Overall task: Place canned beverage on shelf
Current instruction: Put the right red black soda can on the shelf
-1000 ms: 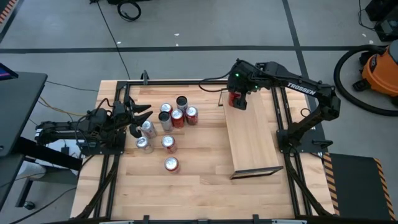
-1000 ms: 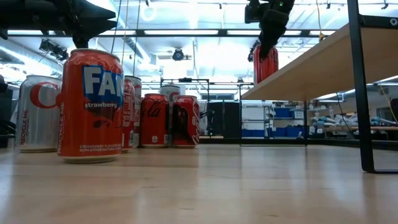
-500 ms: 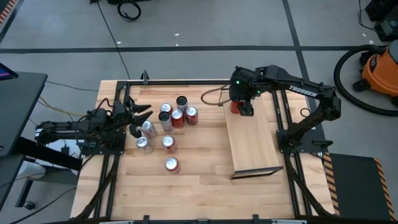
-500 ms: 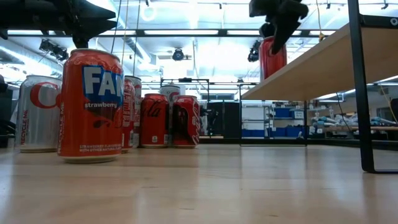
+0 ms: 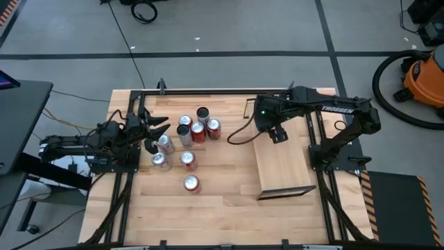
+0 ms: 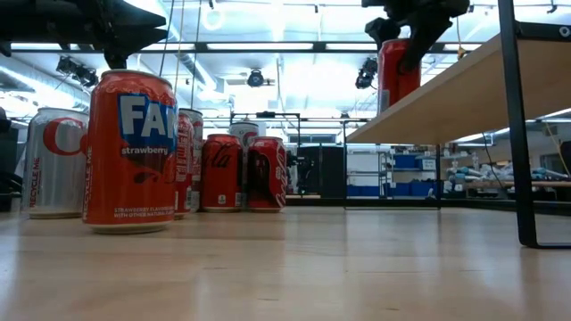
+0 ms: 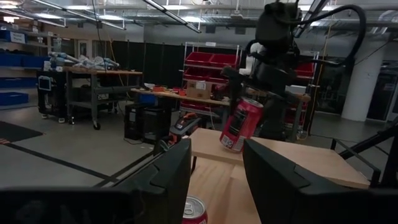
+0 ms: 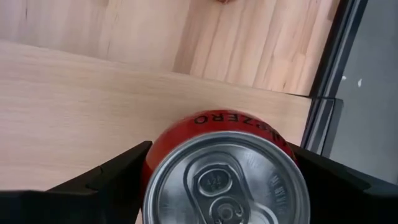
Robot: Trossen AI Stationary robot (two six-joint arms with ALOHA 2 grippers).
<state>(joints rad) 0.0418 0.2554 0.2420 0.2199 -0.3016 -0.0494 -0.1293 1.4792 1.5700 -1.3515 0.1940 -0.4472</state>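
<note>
Holding red can clamped in my right end effector | can tilted, just above shelf far end | left end effector part-open, well apart

Glossy metal can, matt light-wood shelf

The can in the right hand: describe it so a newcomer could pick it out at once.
Find the shelf, the pale raised board on the table's right side. Over its far end the right hand grips a red can from above, its silver top facing that arm's wrist camera. Unlike the cans clustered on the tabletop by the left hand, it is tilted.
</note>
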